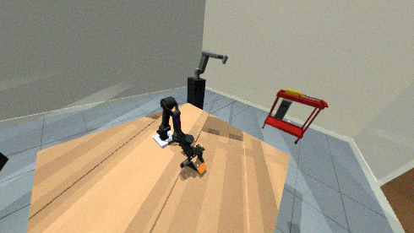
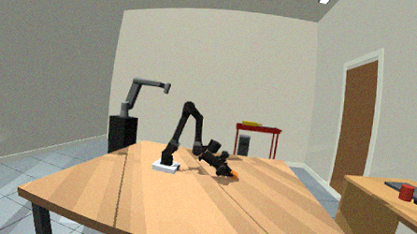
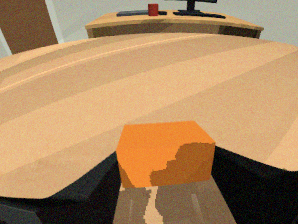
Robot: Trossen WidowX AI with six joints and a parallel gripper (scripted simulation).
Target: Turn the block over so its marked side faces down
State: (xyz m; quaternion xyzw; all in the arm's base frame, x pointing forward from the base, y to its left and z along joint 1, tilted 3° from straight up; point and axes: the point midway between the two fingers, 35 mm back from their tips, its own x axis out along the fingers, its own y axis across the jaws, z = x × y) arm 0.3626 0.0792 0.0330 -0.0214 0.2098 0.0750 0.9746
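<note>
Gripper [image 1: 195, 167] [image 2: 229, 174] [image 3: 164, 153] (block [image 1: 201, 168] [image 2: 234, 175] [image 3: 166, 154] clamped) slanting downward

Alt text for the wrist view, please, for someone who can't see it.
An orange block is held between the two black fingers of the claw above a wooden tabletop. Beyond stands a desk with a red cylinder.
</note>
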